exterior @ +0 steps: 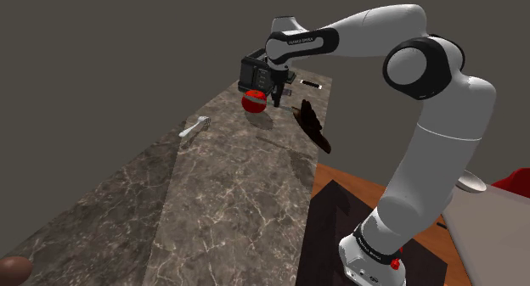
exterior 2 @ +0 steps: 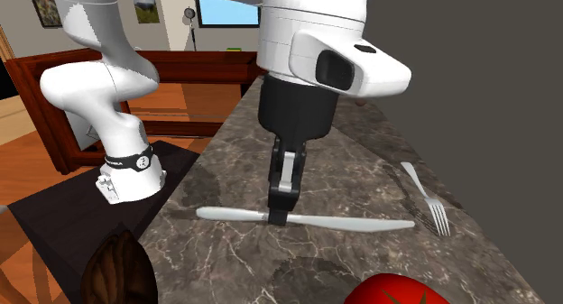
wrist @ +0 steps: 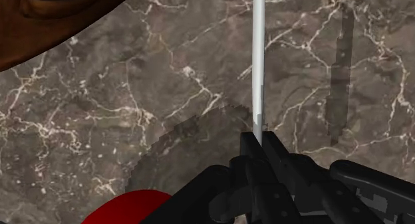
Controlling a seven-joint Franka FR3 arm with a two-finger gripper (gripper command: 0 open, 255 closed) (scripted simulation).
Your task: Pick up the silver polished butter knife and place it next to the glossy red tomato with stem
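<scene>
The silver knife (exterior 2: 347, 223) is long and thin. The black gripper (exterior 2: 279, 216) holds it near its middle, with both fingers (exterior 2: 286, 171) squeezed tight on it. The knife lies flat and sticks out on both sides of the fingers. In the wrist view the knife (wrist: 259, 56) points straight out from the gripper, and its shadow lies off to one side on the stone. So I think the knife is up in the air, a little above the marble counter (exterior 2: 361, 149).

The red tomato (exterior 2: 397, 291) sits on the counter close by, near the blade end of the knife. In the shoulder view the gripper (exterior: 276, 93) hangs just beside the tomato (exterior: 254, 103).

I think the picking up is done and the carrying part is on. Next, the arm needs to go down gently, lay the knife flat beside the tomato without bumping it, and then let go.

A fork (exterior 2: 424, 196) lies past the knife. A brown thing (exterior 2: 115, 271) sits at the counter's edge.
</scene>
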